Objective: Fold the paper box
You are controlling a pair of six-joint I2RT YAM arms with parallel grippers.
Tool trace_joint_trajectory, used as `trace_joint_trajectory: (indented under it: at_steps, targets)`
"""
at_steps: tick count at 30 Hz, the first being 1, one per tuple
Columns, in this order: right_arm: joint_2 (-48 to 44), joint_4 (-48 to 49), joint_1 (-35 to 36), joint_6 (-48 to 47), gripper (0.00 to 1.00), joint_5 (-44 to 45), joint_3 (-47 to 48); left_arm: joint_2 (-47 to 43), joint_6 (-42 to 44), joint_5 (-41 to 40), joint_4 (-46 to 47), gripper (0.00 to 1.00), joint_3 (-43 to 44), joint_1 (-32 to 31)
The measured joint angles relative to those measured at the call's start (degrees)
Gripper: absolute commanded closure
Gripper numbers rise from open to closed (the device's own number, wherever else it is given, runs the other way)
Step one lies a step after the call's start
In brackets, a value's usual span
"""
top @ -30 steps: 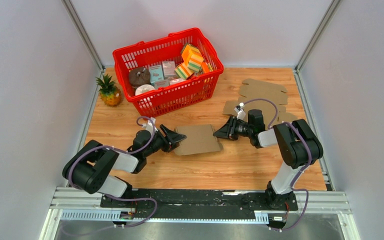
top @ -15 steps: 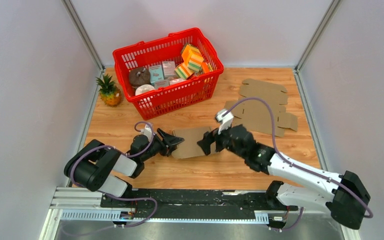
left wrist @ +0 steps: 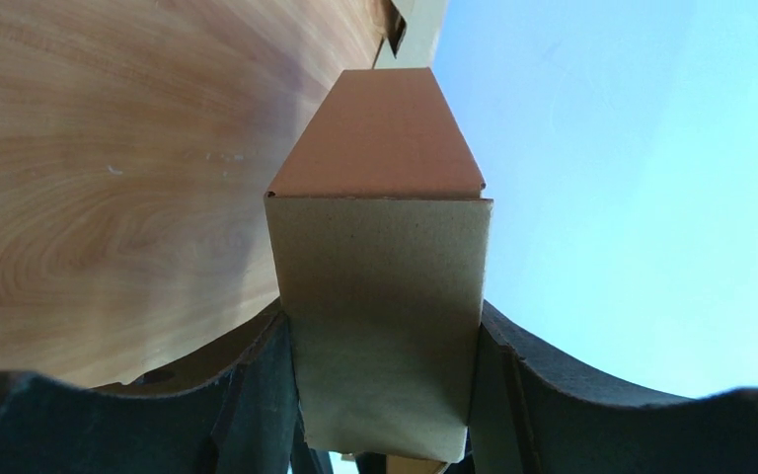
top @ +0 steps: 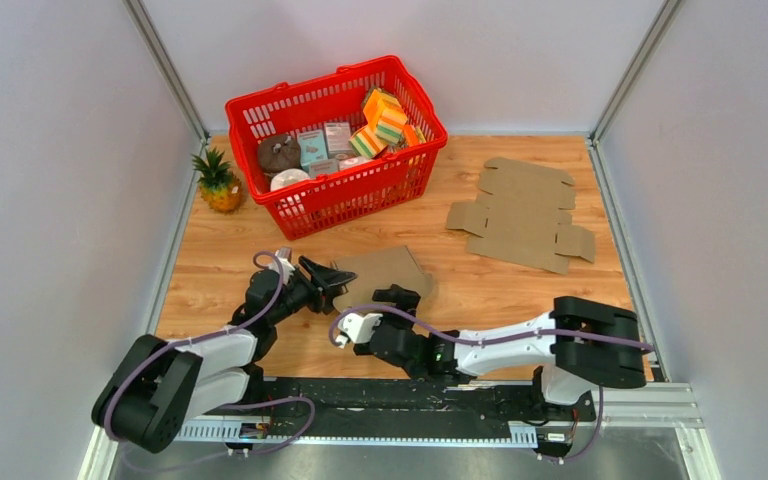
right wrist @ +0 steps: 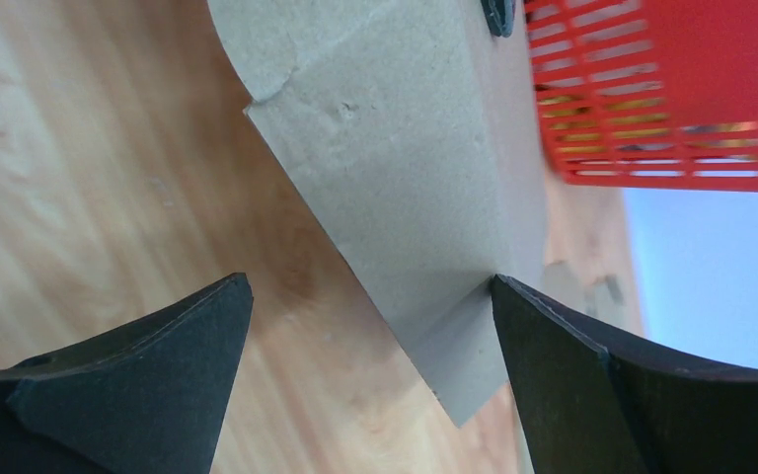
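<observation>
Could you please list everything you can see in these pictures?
basket: one, red, back left of the table
small goods: several, mixed colours, inside the basket
pineapple: one, yellow-green, left of the basket
flat cardboard sheet: one, brown, back right
box: one, brown, part-folded, table middle
table: one, wooden
left gripper: black, clamped on the box's left end
right gripper: black, open, at the box's near edge
</observation>
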Motion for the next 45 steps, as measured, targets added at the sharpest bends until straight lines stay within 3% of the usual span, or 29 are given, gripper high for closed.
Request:
trace_joint_trajectory:
  at_steps: [5, 11, 14, 16, 18, 26, 36, 40, 45]
  targets:
    - [3.8, 12.6, 2.2, -12.3, 0.00, 8.2, -0.5, -8.8, -0.5, 4.3, -7.6, 0.59, -0.3, 1.2]
    - [5.9, 23.9, 2.9, -22.6, 0.00, 10.8, -1.0, -18.8, 1.0, 7.3, -18.8, 0.59, 0.1, 2.2]
    - [6.4, 25.9, 3.1, -25.0, 0.04, 10.8, -1.0, -20.8, 1.9, 8.2, -22.1, 0.58, 0.8, 2.9]
    - [6.6, 26.9, 3.2, -26.3, 0.12, 10.7, -1.0, -21.8, 2.2, 8.5, -23.1, 0.57, 1.0, 3.2]
    - [6.8, 28.1, 3.3, -27.6, 0.20, 10.7, -1.0, -22.7, 2.4, 8.5, -23.7, 0.51, 1.0, 3.3]
    - [7.9, 33.4, 4.0, -32.2, 0.35, 10.8, -1.9, -28.5, 4.0, 8.9, -27.0, 0.28, 1.1, 3.7]
    - [9.2, 38.4, 4.1, -33.6, 0.41, 14.1, -3.3, -43.4, 19.6, 3.1, -57.8, 0.25, 10.7, 7.4]
    - [7.7, 33.2, 5.4, -28.9, 0.42, 18.9, -3.9, -46.8, 29.3, -7.1, -74.6, 0.24, 19.6, 8.1]
    - [-7.7, 1.6, 6.8, -9.2, 0.45, 15.0, -0.6, -48.3, 38.4, -16.7, -84.1, 0.26, 27.5, 8.1]
